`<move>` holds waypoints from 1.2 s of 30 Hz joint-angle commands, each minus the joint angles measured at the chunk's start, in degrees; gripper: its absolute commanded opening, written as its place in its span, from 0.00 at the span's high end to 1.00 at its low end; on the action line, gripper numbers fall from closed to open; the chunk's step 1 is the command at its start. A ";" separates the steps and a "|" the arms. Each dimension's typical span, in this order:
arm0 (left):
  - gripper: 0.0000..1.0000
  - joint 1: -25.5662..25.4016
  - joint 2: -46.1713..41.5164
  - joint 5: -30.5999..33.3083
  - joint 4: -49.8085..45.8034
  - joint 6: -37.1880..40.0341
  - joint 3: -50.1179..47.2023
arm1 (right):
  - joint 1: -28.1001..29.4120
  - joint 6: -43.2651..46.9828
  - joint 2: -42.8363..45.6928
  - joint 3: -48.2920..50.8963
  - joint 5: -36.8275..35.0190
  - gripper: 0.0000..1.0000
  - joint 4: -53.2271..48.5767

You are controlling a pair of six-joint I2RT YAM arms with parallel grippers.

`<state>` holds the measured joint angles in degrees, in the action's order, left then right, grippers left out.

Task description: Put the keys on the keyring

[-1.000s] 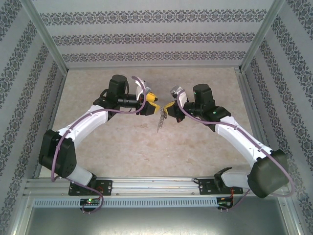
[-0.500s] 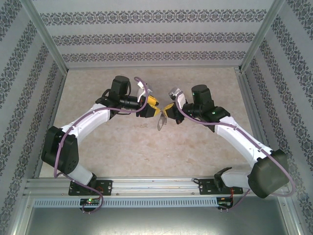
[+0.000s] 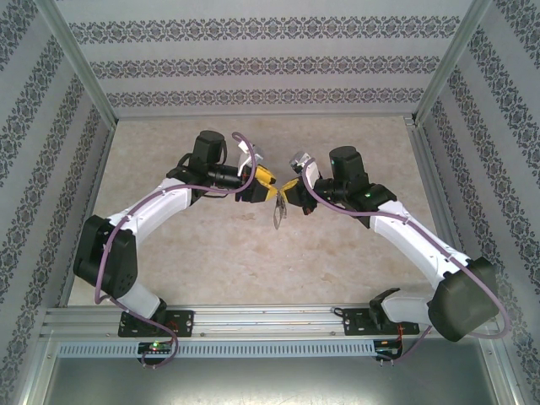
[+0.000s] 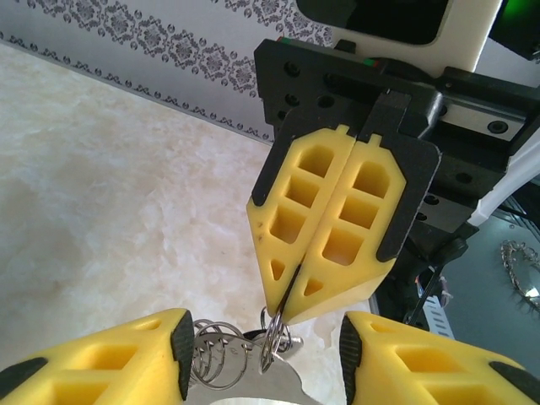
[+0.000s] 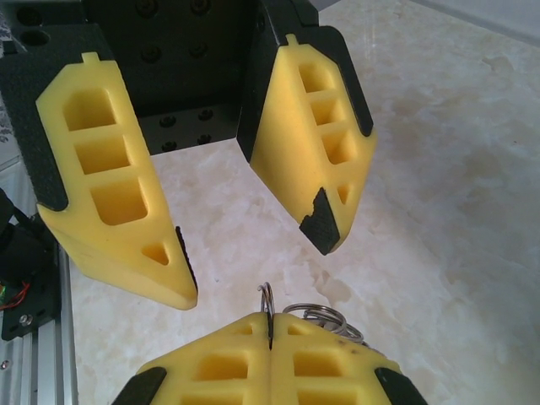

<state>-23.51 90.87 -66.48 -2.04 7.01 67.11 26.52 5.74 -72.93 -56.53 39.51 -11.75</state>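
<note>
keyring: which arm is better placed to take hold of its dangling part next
Probably left. The open left gripper straddles the loose rings of the keyring; the right gripper is shut on the keyring, holding it up.

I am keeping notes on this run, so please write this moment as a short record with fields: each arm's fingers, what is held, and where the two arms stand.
left fingers: open, set apart, tips pointing at the right fingers
right fingers: shut, pinching a thin wire ring at their tips
keyring: hangs down from the right fingers, between the two arms
small wire rings: bunched just below the pinch, between the left fingers
arms: meet tip to tip over the middle of the table
table: pale, marbled top
</note>
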 commanded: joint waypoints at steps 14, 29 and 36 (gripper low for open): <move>0.59 -1.49 1.96 -3.22 2.85 0.48 0.48 | 0.48 -0.64 0.33 -2.46 1.73 1.00 2.45; 0.99 -1.98 1.99 -4.14 3.65 0.73 0.11 | 0.45 -0.64 0.06 -2.50 1.33 1.00 2.61; 1.00 -2.02 0.11 -2.16 13.44 -4.99 -3.76 | -0.69 -2.53 2.57 -1.36 1.42 0.79 4.21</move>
<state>-24.64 92.62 -68.90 2.55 5.32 65.71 26.35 4.80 -72.84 -56.93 38.76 -11.16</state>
